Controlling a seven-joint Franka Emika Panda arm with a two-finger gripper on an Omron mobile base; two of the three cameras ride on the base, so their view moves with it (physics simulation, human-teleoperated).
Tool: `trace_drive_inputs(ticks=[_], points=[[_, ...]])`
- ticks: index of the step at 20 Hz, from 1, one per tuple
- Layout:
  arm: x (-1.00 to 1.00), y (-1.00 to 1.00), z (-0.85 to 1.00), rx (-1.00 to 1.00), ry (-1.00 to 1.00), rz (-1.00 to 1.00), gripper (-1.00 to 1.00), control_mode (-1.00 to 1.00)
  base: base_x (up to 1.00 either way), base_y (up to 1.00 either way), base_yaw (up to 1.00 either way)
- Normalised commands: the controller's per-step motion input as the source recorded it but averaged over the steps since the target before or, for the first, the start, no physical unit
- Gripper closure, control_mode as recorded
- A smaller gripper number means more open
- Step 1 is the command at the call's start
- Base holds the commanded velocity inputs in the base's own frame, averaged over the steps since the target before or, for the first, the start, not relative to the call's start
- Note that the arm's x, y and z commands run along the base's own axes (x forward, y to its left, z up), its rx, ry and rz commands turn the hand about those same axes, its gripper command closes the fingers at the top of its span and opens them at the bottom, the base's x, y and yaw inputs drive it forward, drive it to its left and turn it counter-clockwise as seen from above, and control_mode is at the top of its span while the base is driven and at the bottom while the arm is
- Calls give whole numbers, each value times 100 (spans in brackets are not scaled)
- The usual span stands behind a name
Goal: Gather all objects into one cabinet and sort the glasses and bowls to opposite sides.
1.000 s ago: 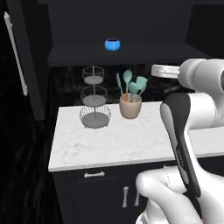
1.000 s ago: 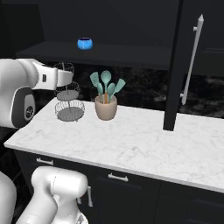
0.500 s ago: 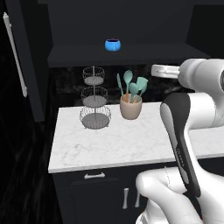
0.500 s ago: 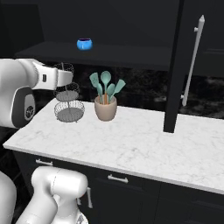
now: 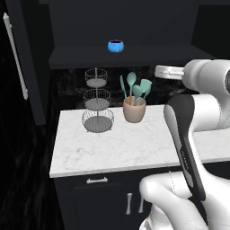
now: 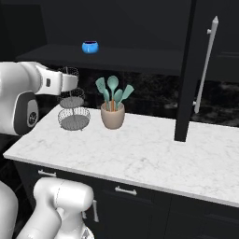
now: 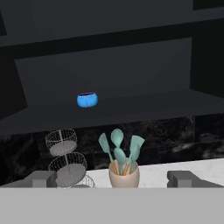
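One small bright blue bowl (image 5: 116, 46) (image 6: 90, 46) (image 7: 87, 99) stands alone on the dark shelf (image 5: 152, 57) (image 6: 140, 57) of the open black cabinet, towards its left half. My gripper (image 7: 111, 179) is open, its two dark fingertips (image 7: 41, 178) wide apart with nothing between them. It hangs above the counter, higher than the utensil pot, about level with and short of the bowl. The white hand (image 5: 168, 72) (image 6: 60, 81) points towards the back wall. The glasses are out of view.
A beige pot of teal utensils (image 5: 134, 108) (image 6: 112, 114) and a three-tier wire stand (image 5: 96, 101) (image 6: 72, 105) stand at the back of the white marble counter (image 5: 112, 152). Cabinet doors with long silver handles (image 5: 15, 56) (image 6: 205, 65) hang open on both sides.
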Motion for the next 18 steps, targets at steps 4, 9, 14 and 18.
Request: trace_drive_inputs(ticks=[4, 9, 14, 18], points=[[39, 4, 44, 11, 0, 0, -100, -100, 0, 0, 0], [58, 13, 62, 15, 0, 0, -100, -100, 0, 0, 0], [32, 20, 17, 3, 0, 0, -100, -100, 0, 0, 0], [0, -1, -35, 16, 0, 0, -100, -100, 0, 0, 0]])
